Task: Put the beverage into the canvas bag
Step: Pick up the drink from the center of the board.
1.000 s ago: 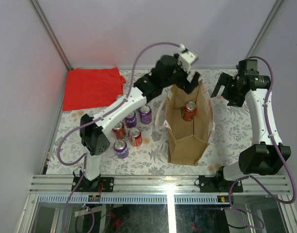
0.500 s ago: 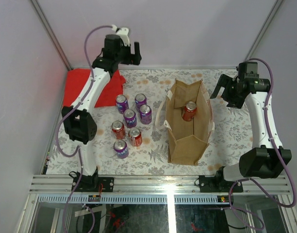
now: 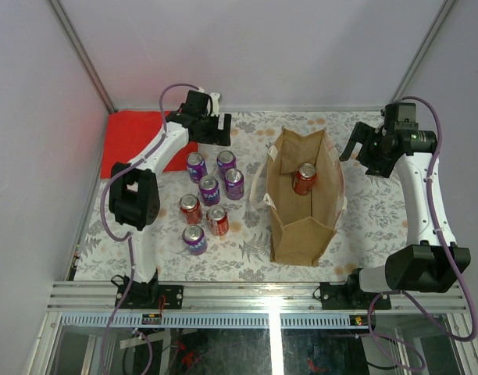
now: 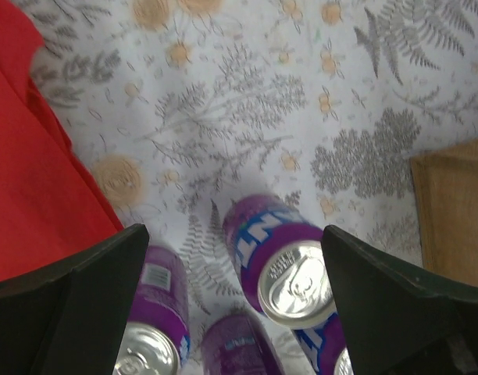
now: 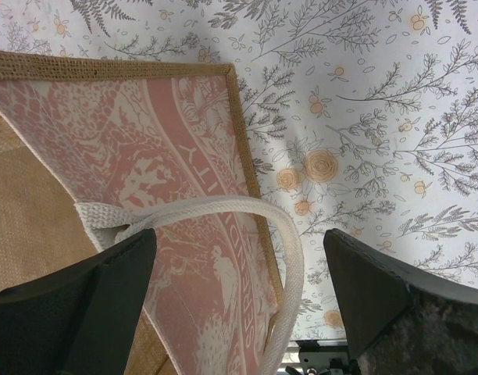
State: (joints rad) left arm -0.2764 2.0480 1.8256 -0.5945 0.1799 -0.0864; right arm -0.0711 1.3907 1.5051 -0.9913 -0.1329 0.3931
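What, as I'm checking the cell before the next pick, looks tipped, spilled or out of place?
Nothing stands out. The tan boxy canvas bag stands upright and open with one red drink can inside; the purple and red cans beside it stand upright, no spill. The flat red cloth lies in the far left corner.

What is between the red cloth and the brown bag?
In the top view, soda cans and the left gripper sit between the red cloth and bag.
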